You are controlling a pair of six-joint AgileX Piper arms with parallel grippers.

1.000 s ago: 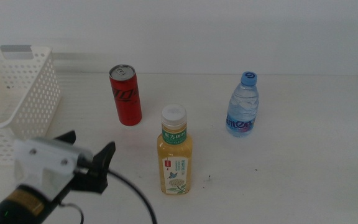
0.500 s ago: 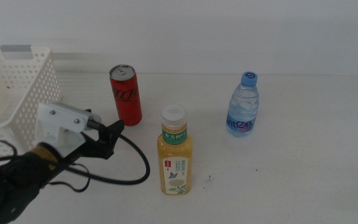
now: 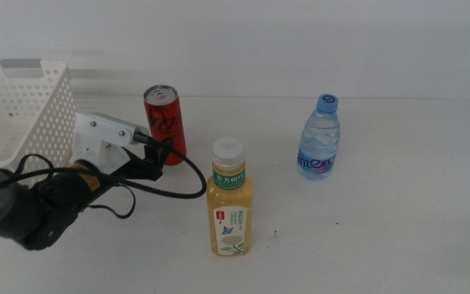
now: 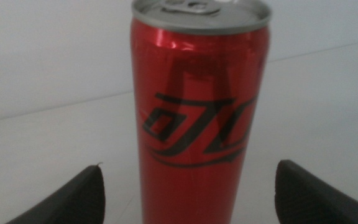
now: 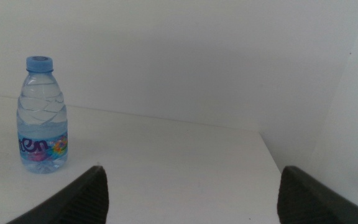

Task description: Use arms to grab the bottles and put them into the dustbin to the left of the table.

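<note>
The slim red soda can (image 3: 165, 124) stands upright at the back left of the white table (image 3: 382, 212). My left gripper (image 3: 158, 156) is open right at the can's lower half. In the left wrist view the can (image 4: 197, 93) stands close between the spread jaws of that gripper (image 4: 188, 168), which do not touch it. The yellow tea bottle (image 3: 229, 204) stands in the front middle. The blue-capped water bottle (image 3: 317, 139) stands to the right. My right gripper (image 5: 192, 171) is open and empty, out of the middle view; its wrist view shows the water bottle (image 5: 41, 118) some way off.
The white perforated dustbin (image 3: 23, 122) stands at the table's left edge, behind the left arm. The arm's black cable (image 3: 178, 186) loops over the table near the tea bottle. A white wall runs along the table's back.
The left arm has come from the front left corner forward and to the right, up to the red can. The bottles and the can have not moved.
</note>
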